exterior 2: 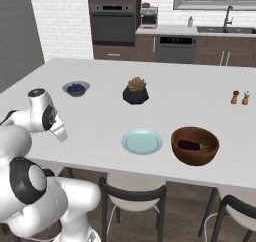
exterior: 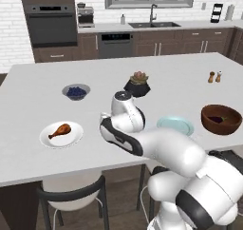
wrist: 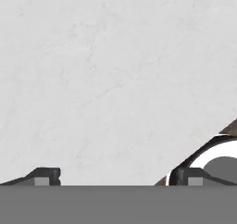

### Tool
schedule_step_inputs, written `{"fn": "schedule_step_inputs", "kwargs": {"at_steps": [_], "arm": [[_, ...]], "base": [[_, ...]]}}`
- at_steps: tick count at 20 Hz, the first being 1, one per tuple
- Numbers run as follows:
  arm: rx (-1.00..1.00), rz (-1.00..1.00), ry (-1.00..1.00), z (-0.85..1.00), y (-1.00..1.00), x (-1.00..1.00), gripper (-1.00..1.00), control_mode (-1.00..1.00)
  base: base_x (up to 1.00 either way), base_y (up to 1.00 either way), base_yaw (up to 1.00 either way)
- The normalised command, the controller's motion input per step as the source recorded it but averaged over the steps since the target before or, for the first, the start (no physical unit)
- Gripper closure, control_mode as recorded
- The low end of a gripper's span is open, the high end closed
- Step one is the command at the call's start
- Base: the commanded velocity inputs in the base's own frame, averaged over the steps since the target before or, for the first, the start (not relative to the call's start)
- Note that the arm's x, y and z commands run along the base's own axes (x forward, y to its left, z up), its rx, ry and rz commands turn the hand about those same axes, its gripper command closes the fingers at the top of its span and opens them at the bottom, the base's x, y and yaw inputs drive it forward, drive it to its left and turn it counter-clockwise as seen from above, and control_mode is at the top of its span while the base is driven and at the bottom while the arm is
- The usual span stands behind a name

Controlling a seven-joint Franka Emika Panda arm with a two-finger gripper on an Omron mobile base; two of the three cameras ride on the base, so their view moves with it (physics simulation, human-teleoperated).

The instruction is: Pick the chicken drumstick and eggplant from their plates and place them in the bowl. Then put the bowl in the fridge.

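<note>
Right now the arm is folded low over the near edge of the island (exterior: 28, 81), its wrist between the two plates. Looking along the gripper (wrist: 115, 177), its two dark fingertips (wrist: 46, 176) stand far apart at the bottom of the hand view, jaws wide open, with nothing between them but bare white countertop.

Off to the left, the drumstick (exterior: 60, 130) lies on the white plate (exterior: 60, 135), plump end toward the middle, thin bone end pointing left. It sits untouched, apart from the arm.

On the right, the eggplant (exterior 2: 192, 145) already lies inside the wooden bowl (exterior 2: 195, 146), resting on the bottom with its stem tip pointing right. Just beside the bowl, on its left, is the pale blue plate (exterior 2: 142, 141), lying bare; in the left base view the arm partly covers it.

Farther back on the island stand a black faceted pot with a small succulent (exterior 2: 136, 92) and, left of it, a small grey bowl of blueberries (exterior 2: 76, 89). Two little shakers (exterior 2: 240, 97) stand together near the far right side. Dark-framed chairs (exterior 2: 132, 201) are tucked under the near edge. Behind the island, along the back wall, are the oven (exterior 2: 112, 21) and the sink (exterior: 154, 23).
</note>
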Motion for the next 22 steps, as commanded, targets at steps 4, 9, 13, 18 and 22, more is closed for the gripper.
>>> {"fn": "schedule_step_inputs", "kwargs": {"at_steps": [4,9,13,18,22], "arm": [[0.00,0.10,-0.05,0.00,1.00,0.73,-1.00,-1.00],[0.03,0.13,0.00,0.05,0.98,0.91,-1.00,-1.00],[0.01,0.06,0.00,0.48,0.87,0.57,-1.00,-1.00],[0.00,-0.01,0.00,0.08,0.99,0.21,-1.00,-1.00],[0.00,-0.04,0.00,-0.11,0.71,0.27,-1.00,-1.00]], "base": [[0.00,0.00,0.00],[0.00,0.00,0.00],[0.00,0.00,0.00],[0.00,0.00,0.00],[0.00,0.00,0.00]]}}
